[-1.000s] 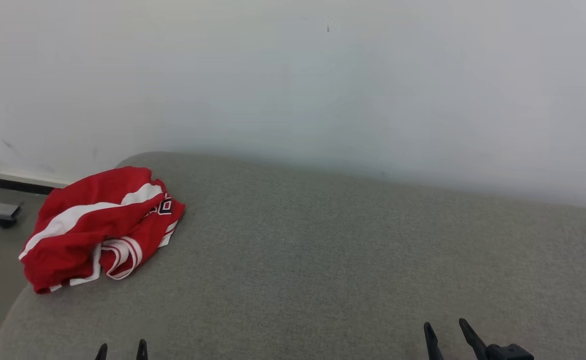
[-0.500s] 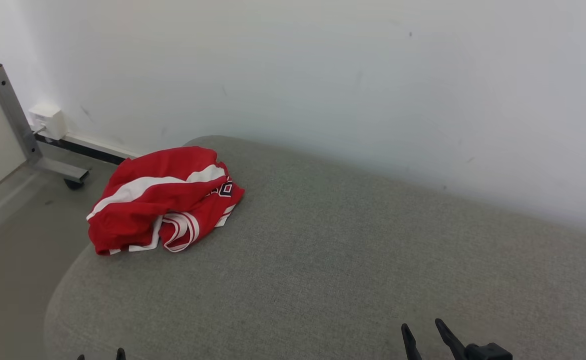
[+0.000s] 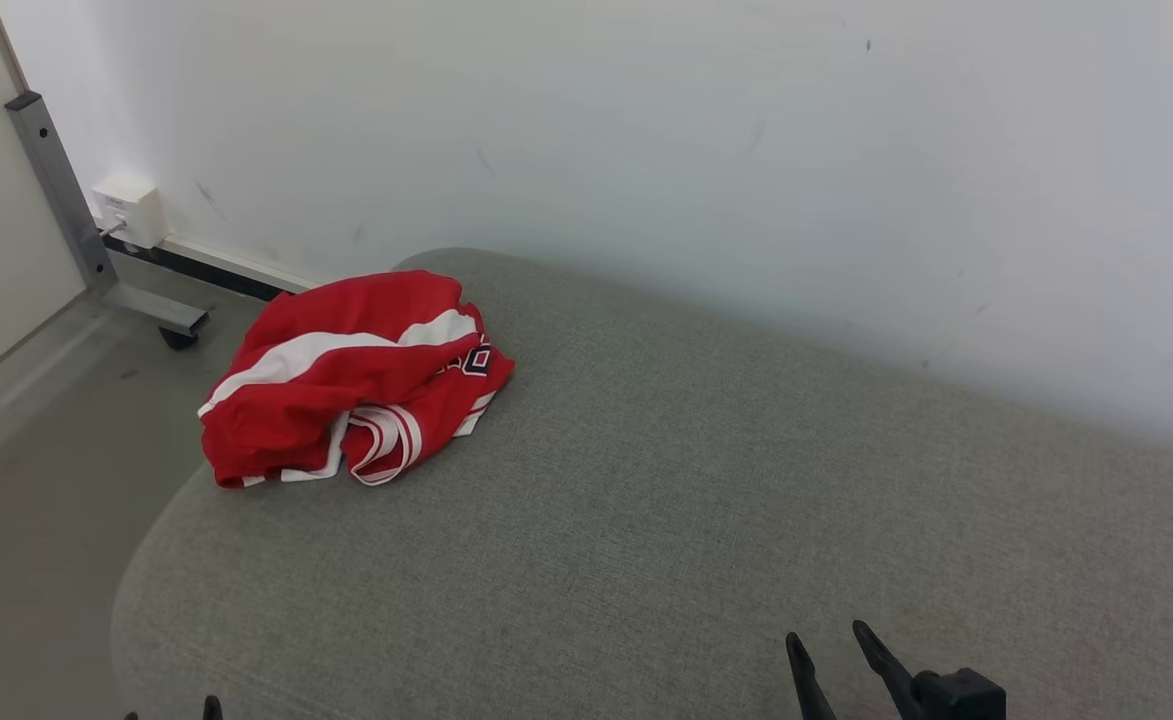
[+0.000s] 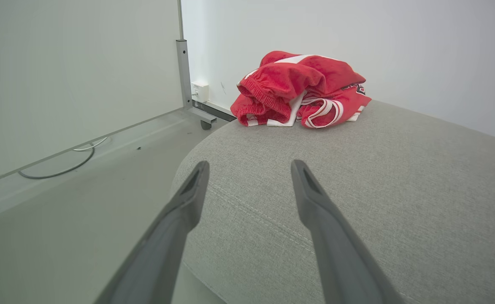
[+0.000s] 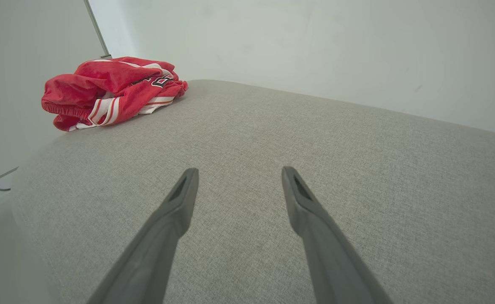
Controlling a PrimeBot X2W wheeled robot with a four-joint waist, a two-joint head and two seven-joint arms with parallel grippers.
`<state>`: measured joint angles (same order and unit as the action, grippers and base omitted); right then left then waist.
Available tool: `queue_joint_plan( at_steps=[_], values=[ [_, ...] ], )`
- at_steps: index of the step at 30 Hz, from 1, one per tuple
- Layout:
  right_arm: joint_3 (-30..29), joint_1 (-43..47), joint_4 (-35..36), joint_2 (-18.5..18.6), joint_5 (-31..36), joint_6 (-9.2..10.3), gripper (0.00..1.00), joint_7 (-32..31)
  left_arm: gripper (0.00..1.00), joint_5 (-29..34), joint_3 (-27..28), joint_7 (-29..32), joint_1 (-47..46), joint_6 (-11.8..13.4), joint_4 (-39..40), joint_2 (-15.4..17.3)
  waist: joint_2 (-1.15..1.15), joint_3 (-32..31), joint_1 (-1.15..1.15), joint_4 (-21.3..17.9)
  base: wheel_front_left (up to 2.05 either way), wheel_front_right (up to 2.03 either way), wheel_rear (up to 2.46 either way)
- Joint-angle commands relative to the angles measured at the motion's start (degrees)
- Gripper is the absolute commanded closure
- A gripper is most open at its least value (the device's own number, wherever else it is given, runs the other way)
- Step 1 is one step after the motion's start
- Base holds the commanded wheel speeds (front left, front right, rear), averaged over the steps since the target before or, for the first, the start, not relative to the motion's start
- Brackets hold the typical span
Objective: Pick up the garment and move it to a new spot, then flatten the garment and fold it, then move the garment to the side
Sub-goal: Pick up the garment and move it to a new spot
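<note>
A crumpled pair of red shorts [image 3: 346,380] with white side stripes lies bunched at the far left corner of a wide grey cushion [image 3: 646,500], close to the white wall [image 3: 646,150] behind it. The heap reaches the cushion's left edge, above the bare floor [image 3: 26,500], where a metal post [image 3: 56,180] on a caster stands. In the left wrist view the elastic waistband faces you, rolled over on itself.

Your left gripper [image 4: 249,166] hangs over the near left edge of the cushion. Its two dark fingers are spread wide and hold nothing, and the shorts lie well ahead of it. Your right gripper [image 5: 239,172] hovers above the near middle of the cushion, also spread wide and empty, with the shorts far off to its left.

This looks like the very first step: the pick-up has not started, and nothing is flattened or folded. The next move probably calls for reaching the left arm forward to the heap. You would lower the open fingers around a thick fold such as the waistband and close firmly, since loose cloth can slip and the pile may slide off the edge.
</note>
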<state>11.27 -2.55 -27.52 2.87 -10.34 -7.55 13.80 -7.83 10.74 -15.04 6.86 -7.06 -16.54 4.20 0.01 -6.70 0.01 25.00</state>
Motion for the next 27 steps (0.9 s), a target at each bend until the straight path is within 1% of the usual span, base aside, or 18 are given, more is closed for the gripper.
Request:
queue_joint_plan(
  at_steps=[1, 6, 9, 11, 16, 19, 23, 27],
  values=[
    [0.0, 0.0, -0.1, 0.0, -0.1, 0.12, 0.00, 0.4, 0.00, -0.1, 0.2, -0.2, 0.4, 0.0, -0.1, 0.0, -0.01, -0.2, -0.01, -0.2, 0.00, 0.00, 0.00],
    [-0.7, 1.0, -0.5, 0.0, 0.1, 0.12, 0.00, 0.5, 0.00, -0.7, 0.9, -0.2, -2.0, -0.1, -1.8, 1.5, -0.01, -0.6, -0.01, -0.7, 0.00, 0.00, 0.00],
    [-1.0, 1.7, -0.3, 0.0, 0.3, 0.12, 0.00, 0.6, 0.00, -0.8, -0.2, 0.0, -4.3, -0.3, -4.2, 2.9, -0.01, -0.9, -0.01, -1.1, 0.00, 0.00, 0.00],
    [-1.1, 1.7, 0.3, 0.0, 0.7, 0.12, 0.00, 0.2, 0.00, -1.5, -1.0, 1.3, -6.5, -0.4, -5.5, 3.6, -0.01, -0.4, -0.01, -1.9, 0.00, 0.00, 0.00],
    [-1.3, 1.0, 2.0, 0.1, 2.7, 0.12, 0.00, -1.6, 0.00, -5.5, -2.1, 7.3, -13.5, -0.4, -9.3, 5.1, -0.01, 2.2, -0.01, -5.2, 0.00, 0.00, 0.00],
    [-1.5, 0.7, 3.9, 0.3, 4.1, 0.12, 0.00, -3.3, 0.00, -7.4, -2.3, 10.4, -18.6, -0.4, -10.9, 6.3, -0.01, 4.5, -0.01, -7.4, 0.00, 0.00, 0.00],
    [-1.5, 0.1, 8.9, 3.0, 6.2, 0.13, 0.00, -6.6, 0.00, -9.5, -2.5, 13.5, -26.4, -0.4, -13.1, 8.2, -0.01, 10.4, -0.01, -10.4, 0.00, 0.00, 0.00],
    [-2.3, 0.2, 15.6, 6.0, 7.1, 0.12, 0.00, -10.2, 0.00, -12.0, -3.0, 15.4, -33.8, -0.4, -15.4, 10.5, -0.01, 16.3, -0.01, -12.8, 0.00, 0.00, 0.00]
  ],
)
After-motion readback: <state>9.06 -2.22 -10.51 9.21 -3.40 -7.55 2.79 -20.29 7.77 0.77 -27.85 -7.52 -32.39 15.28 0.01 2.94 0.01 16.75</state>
